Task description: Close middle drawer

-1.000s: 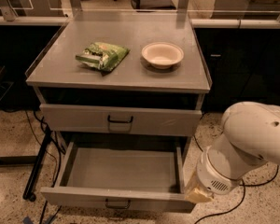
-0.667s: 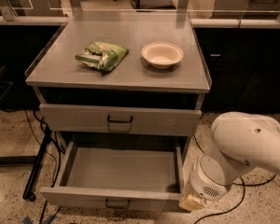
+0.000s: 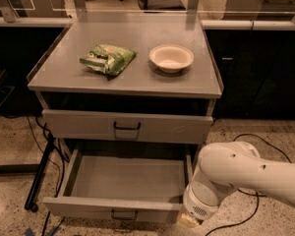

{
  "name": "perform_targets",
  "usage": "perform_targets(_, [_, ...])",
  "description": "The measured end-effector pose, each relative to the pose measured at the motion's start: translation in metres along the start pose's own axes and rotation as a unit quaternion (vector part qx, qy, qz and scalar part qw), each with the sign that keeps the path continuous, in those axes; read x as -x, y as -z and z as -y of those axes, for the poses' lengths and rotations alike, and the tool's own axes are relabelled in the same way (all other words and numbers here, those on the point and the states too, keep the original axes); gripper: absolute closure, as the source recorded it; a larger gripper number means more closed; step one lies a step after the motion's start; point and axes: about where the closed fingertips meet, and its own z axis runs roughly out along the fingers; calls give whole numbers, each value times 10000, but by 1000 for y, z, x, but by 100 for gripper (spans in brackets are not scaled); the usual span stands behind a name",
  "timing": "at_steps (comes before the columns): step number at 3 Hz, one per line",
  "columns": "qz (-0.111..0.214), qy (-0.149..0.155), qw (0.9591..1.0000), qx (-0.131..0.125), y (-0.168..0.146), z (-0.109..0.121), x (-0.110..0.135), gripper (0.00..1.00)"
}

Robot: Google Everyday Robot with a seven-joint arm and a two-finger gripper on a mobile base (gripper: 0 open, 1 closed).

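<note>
The middle drawer (image 3: 88,208) is the wide grey drawer pulled far out of the cabinet, with its shallow tray showing and nothing in it. Its low front panel has a small dark wire handle (image 3: 124,214) at centre. My white arm (image 3: 236,173) reaches in from the right. My gripper (image 3: 189,221) is at the lower end of the arm, right at the drawer's front right corner, just above the frame's bottom edge. The taller-fronted top drawer (image 3: 162,128) above is closed. The lowest drawer is out of view.
On the cabinet top (image 3: 137,85) lie a green snack bag (image 3: 108,59) and a white bowl (image 3: 171,58). A black stand leg (image 3: 39,178) and cables run along the floor left of the cabinet. A black cable (image 3: 255,139) lies on the floor at right.
My arm has swung left and down, bringing its lower end to the open drawer's front right corner. The drawer is still open by the same amount.
</note>
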Motion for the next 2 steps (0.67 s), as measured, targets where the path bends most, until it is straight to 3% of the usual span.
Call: perform_targets(2, [37, -247, 9994, 225, -56, 12, 4, 100])
